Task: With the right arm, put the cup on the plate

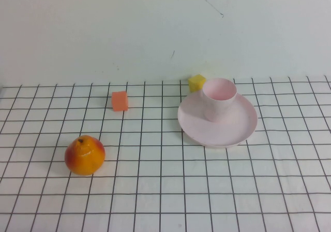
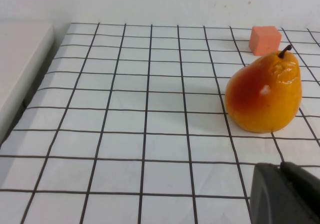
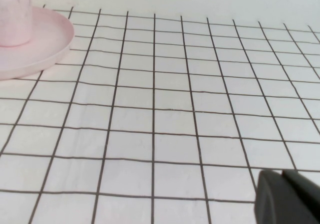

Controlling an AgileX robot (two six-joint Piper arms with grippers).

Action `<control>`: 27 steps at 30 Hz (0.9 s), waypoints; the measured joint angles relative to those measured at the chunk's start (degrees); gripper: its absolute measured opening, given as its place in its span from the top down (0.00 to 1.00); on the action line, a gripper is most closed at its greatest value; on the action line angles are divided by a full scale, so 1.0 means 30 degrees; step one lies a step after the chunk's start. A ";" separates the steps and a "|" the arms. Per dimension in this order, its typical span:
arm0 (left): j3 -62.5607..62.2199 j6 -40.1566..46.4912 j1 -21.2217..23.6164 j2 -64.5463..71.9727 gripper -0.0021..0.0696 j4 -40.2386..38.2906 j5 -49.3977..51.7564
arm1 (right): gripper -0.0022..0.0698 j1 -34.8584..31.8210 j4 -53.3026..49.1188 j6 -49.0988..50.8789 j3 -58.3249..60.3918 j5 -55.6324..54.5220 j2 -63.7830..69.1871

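Observation:
The pale pink cup (image 1: 219, 98) stands upright on the round pale pink plate (image 1: 232, 131), toward its far side, in the high view. In the right wrist view the cup (image 3: 14, 14) and the plate (image 3: 47, 44) show well away from my right gripper (image 3: 281, 174). That gripper is shut and empty, well above the gridded table. My left gripper (image 2: 280, 168) is shut and empty, near the pear (image 2: 264, 95). Neither arm shows in the high view.
A red-orange pear (image 1: 84, 154) sits at the front left. An orange cube (image 1: 119, 101) lies behind it and also shows in the left wrist view (image 2: 265, 39). A yellow cube (image 1: 196, 82) lies just behind the plate. A white wall backs the table.

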 joint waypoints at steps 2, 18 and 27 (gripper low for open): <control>0.0000 0.0000 0.0000 0.0000 0.98 0.0000 0.0000 | 0.97 0.0000 0.0000 0.0000 0.0000 0.0000 0.0000; 0.0000 0.0000 0.0000 0.0000 0.98 0.0000 0.0000 | 0.97 0.0000 -0.4599 0.4857 0.0043 -0.0298 0.0000; 0.0000 0.0000 0.0000 0.0000 0.98 0.0000 0.0000 | 0.97 0.0000 -0.5093 0.4966 0.0043 -0.0298 0.0000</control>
